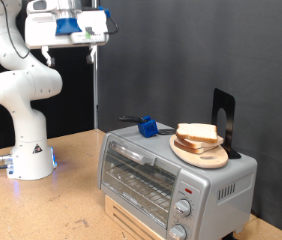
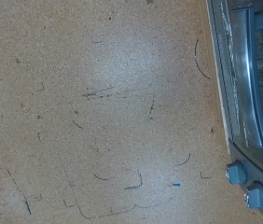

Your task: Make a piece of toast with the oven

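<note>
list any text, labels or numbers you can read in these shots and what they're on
No text can be read.
Yellow triangular warning sticker on the robot base: a symbol only, too small to make out.
Markings around the oven knobs: too small and blurred.
The gripper shows no legible label.
Dark scribbles on the table are marks, not words.

exterior view: off-arm camera, level and near, facing the toaster oven [image 1: 176, 178] front corner with the arm behind | wrist view: high up, looking straight down past the jaws onto the wooden worktop [image 2: 94, 112], far off | shared: worktop and oven's door edge and knobs [image 2: 246, 185], beside the jaws' line.
</note>
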Robot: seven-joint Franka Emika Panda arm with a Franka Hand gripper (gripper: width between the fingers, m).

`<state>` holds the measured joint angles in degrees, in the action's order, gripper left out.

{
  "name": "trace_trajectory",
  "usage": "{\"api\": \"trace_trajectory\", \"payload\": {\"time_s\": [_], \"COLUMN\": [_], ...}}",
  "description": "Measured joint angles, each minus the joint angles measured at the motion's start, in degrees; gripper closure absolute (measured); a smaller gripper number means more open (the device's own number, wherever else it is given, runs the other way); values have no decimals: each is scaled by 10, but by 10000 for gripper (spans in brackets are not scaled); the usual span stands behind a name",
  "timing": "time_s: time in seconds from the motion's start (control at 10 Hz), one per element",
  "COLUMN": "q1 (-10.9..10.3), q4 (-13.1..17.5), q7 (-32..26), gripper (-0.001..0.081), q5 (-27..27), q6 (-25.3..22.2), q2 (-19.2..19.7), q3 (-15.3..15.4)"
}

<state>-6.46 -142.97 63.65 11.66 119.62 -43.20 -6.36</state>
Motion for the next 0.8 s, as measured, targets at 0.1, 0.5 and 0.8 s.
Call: {"api": "trace_trajectory", "payload": {"time_s": [0.1,0.5,0.8], "q1": [0,-96,-107], "q4": [0,21,46], "q7": [10,-190,-184], "gripper": [-2,-2,-2], "q5": [-12,-190,-193], "q6": [-4,-36,4], "q2": [-1,-4,69], "q3": [-1,-119,-128]}}
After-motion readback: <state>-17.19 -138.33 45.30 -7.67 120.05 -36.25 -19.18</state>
